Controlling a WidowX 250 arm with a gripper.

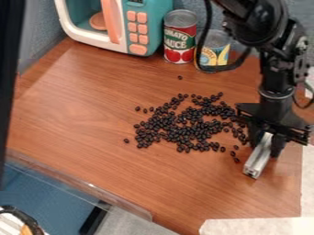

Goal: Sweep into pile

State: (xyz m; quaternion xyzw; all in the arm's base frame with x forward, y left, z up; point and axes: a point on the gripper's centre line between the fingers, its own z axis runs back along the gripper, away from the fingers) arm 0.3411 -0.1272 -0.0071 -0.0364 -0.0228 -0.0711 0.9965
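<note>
Brown table (73, 110) runs under the fingers and spreads away to their left in my view, with a blue wall (36, 36) beyond it. My arm (270, 41) comes in from the top edge, above the fingers. Far up and left of them I see the toy microwave (135, 27). The black beans (178, 128) lie just left of the fingers in a loose, uneven patch, thick in the middle and ragged around the rim. My gripper (266, 141) hangs at the patch's right side, fingers closed on the bar. Beyond them, toward the wall, stand the red can (180, 39) and the yellow can (215, 48), side by side. The bar (258, 158) slants down and left from the fingers. A few stray beans sit near its left side.
</note>
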